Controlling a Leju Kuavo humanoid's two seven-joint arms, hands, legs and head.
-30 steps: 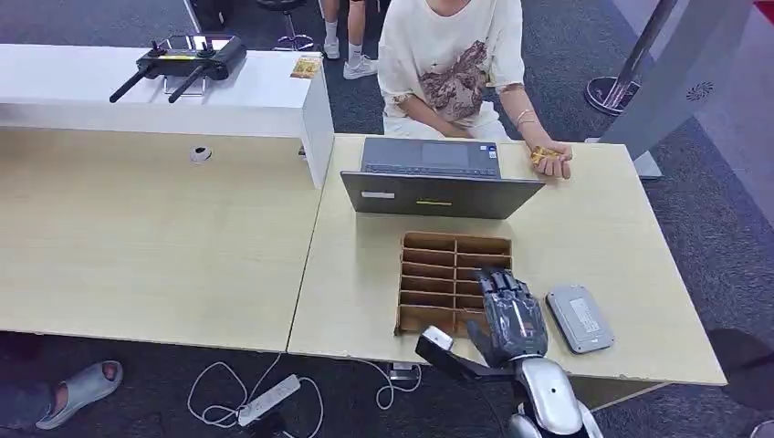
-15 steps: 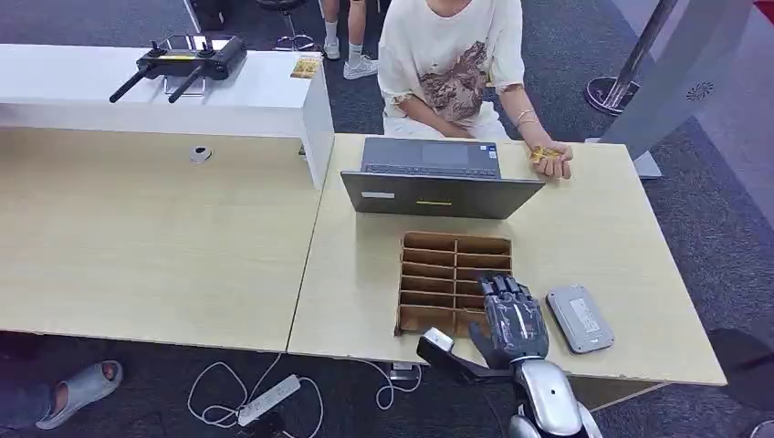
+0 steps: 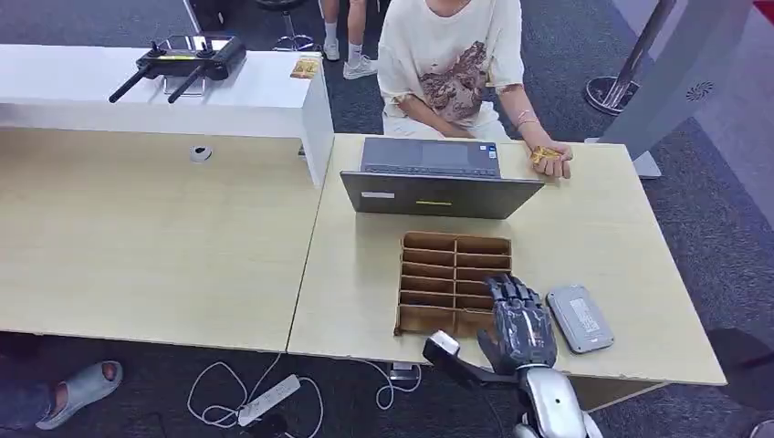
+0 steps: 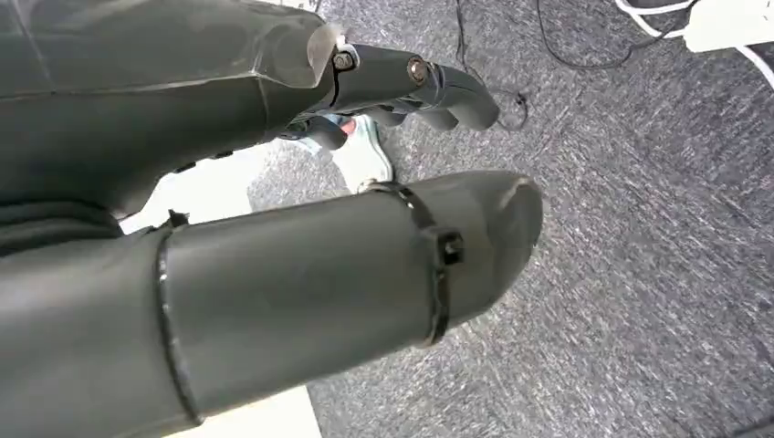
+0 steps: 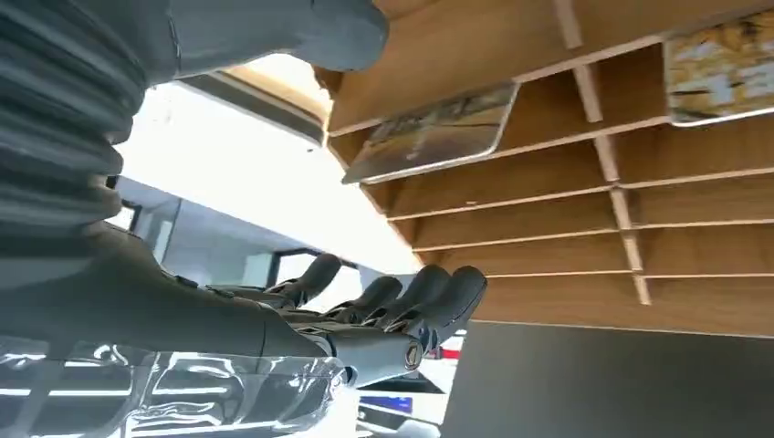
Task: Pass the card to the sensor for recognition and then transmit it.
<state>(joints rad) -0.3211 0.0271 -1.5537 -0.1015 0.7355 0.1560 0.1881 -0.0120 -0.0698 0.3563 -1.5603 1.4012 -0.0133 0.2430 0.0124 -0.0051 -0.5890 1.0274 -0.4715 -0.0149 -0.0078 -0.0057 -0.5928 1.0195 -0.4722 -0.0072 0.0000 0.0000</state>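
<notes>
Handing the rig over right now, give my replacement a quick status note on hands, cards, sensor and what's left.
Right hand: open, holding nothing, hovering at the near right corner of the wooden card rack.
Left hand: hanging over the carpet, holding nothing.
Cards: two sit in rack slots.
Sensor: grey pad on the table, right of the rack.
A person's hand holds a yellow card beyond the laptop.
Done: nothing picked yet.
Left: grasp a card, present it to the sensor, pass it on.

right hand (image 3: pixel 518 321): fingers extended, apart, holding nothing | left hand (image 4: pixel 274 228): hanging low, fingers extended
</notes>
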